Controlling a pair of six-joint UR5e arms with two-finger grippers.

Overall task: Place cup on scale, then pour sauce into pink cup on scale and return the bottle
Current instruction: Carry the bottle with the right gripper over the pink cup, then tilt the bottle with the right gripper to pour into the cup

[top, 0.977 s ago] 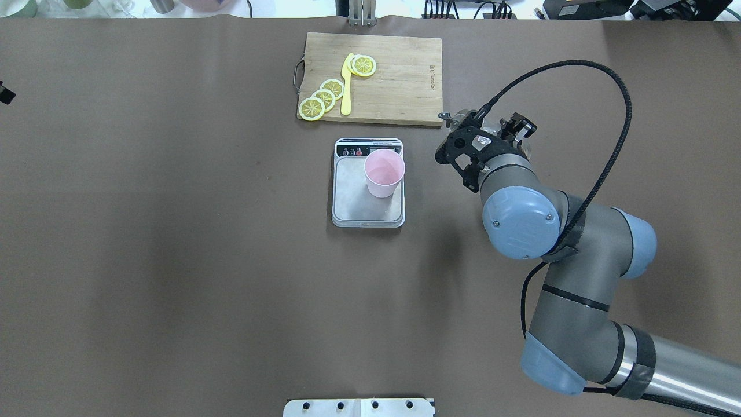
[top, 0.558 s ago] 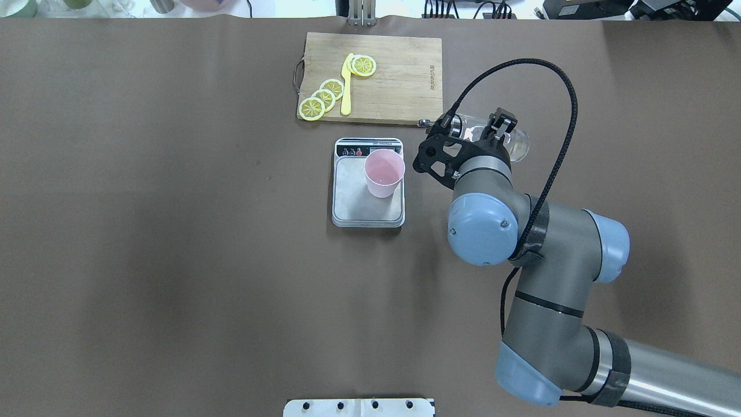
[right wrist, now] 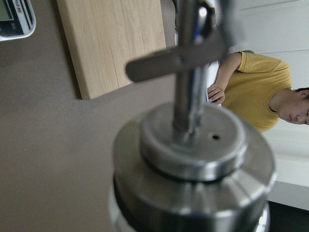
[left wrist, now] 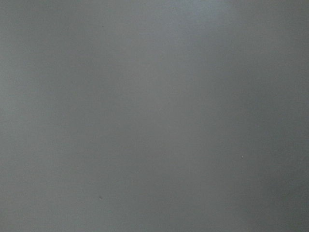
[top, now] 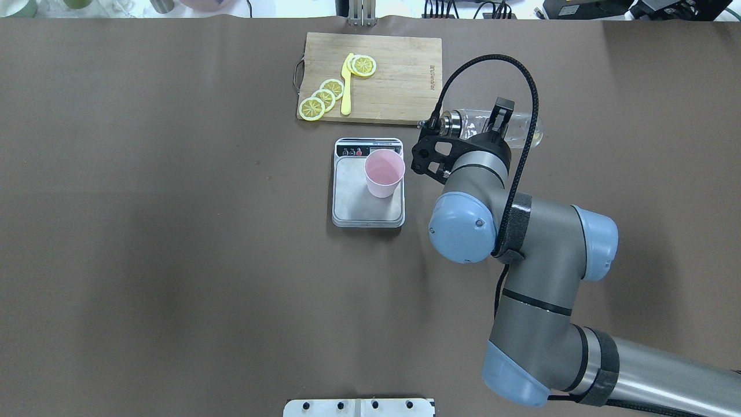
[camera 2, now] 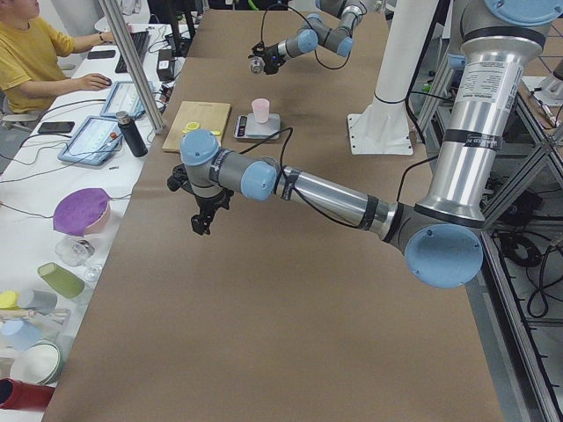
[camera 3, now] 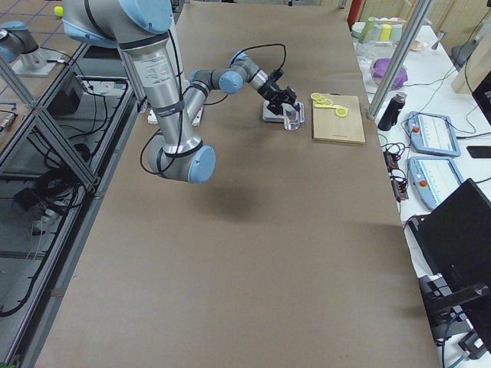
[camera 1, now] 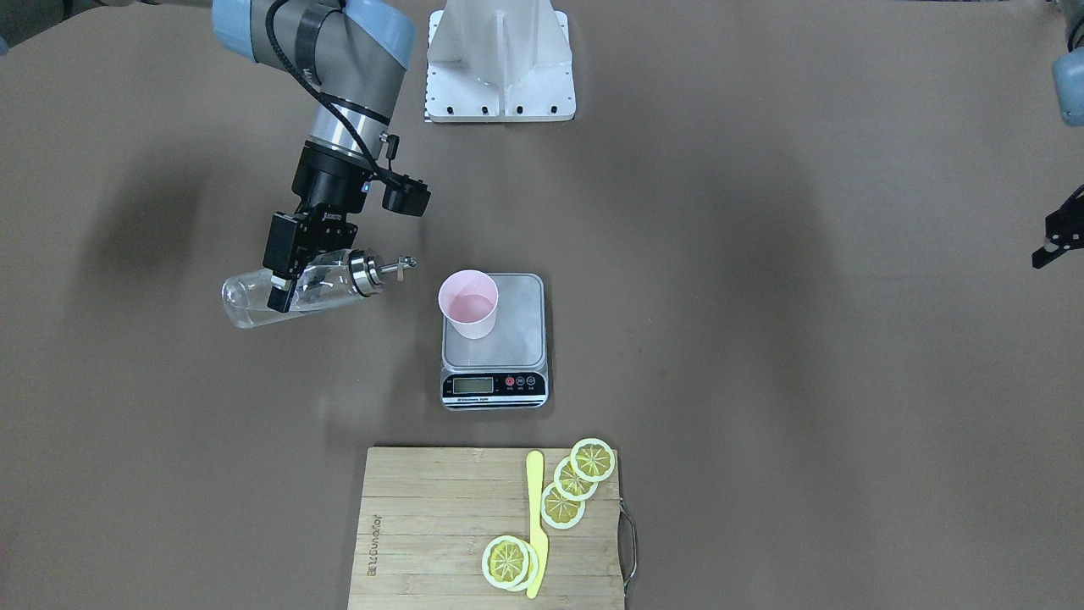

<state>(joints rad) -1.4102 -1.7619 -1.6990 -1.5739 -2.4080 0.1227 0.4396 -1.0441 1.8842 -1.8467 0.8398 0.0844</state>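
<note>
Movement is coming from the right arm alone: within 1 second it is swinging left, bringing its wrist from well right of the scale to just beside it. Nearest the robot, the scale (top: 356, 202) is sitting where it was, and the cup (top: 384, 172) is standing upright on the far right part of its plate, so step 1 is looking done. Just beyond and to the right, the right gripper (camera 1: 288, 290) is clamping the bottle (camera 1: 247, 307) across its body. The bottle, earlier mostly hidden under the wrist, is now lying almost level, its pourer (camera 1: 398, 266) pointing left at the cup but stopping short of the rim. No sauce is showing in flight, so pouring is probably just about to begin. Well off to the left, the left gripper (camera 1: 1054, 241) is hanging idle, its fingers wide open. Farthest away, the cutting board (top: 370, 78) is carrying lemon slices (top: 333, 88) and a yellow knife (top: 346, 87).
</note>
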